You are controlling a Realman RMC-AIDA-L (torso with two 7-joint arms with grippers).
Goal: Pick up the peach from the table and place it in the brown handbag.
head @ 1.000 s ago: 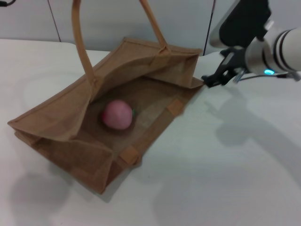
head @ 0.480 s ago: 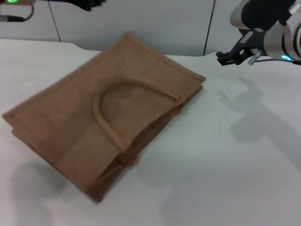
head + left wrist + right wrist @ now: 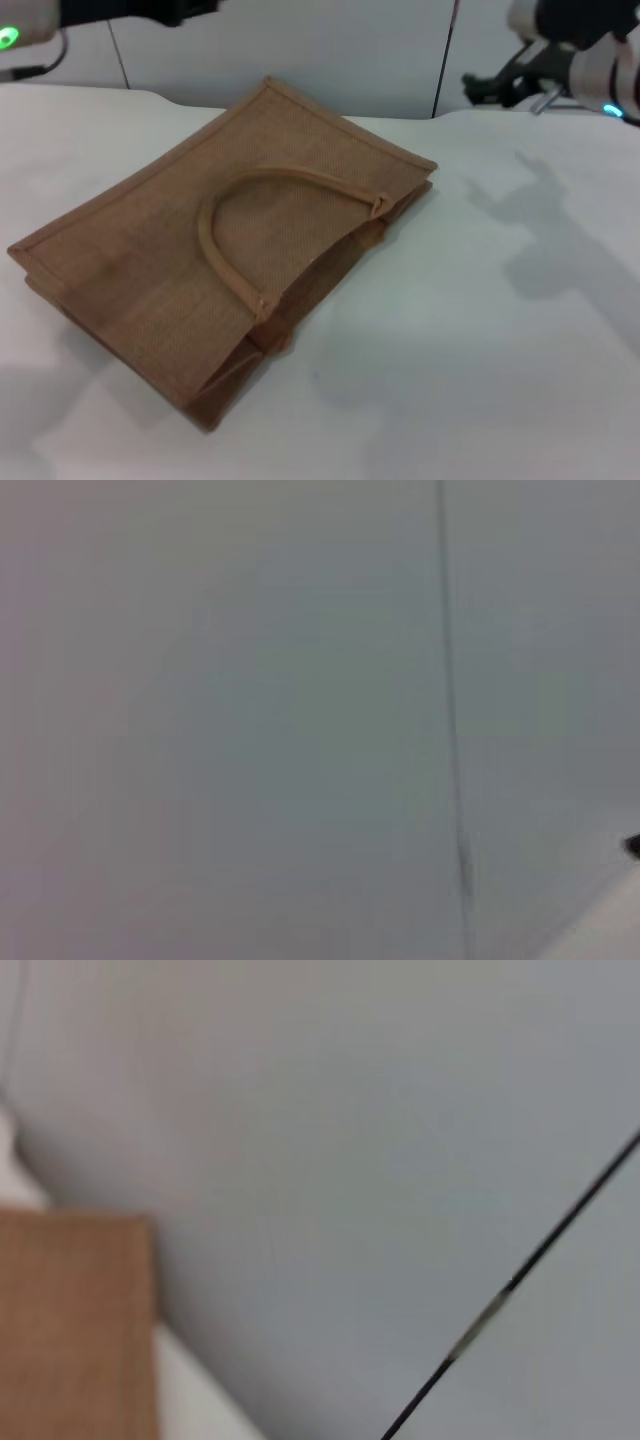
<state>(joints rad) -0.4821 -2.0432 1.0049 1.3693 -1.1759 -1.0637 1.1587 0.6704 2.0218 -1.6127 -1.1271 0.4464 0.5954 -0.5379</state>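
Observation:
The brown handbag (image 3: 240,240) lies flat and closed on the white table (image 3: 480,330), one loop handle (image 3: 250,200) resting on its upper side. The peach is hidden from view. My left gripper (image 3: 185,10) is high at the far left, above and behind the bag, mostly cut off by the frame's edge. My right gripper (image 3: 485,85) hangs in the air at the far right, beyond the bag's far corner and apart from it. A corner of the bag also shows in the right wrist view (image 3: 75,1320).
A grey panelled wall (image 3: 330,50) runs behind the table. The left wrist view shows mostly that wall (image 3: 250,710). The arms' shadows fall on the table to the right of the bag.
The bag's raised side and handle dropped flat, covering the peach that lay inside. The left gripper is off the handle and up at the far left. The right gripper has moved up and back.

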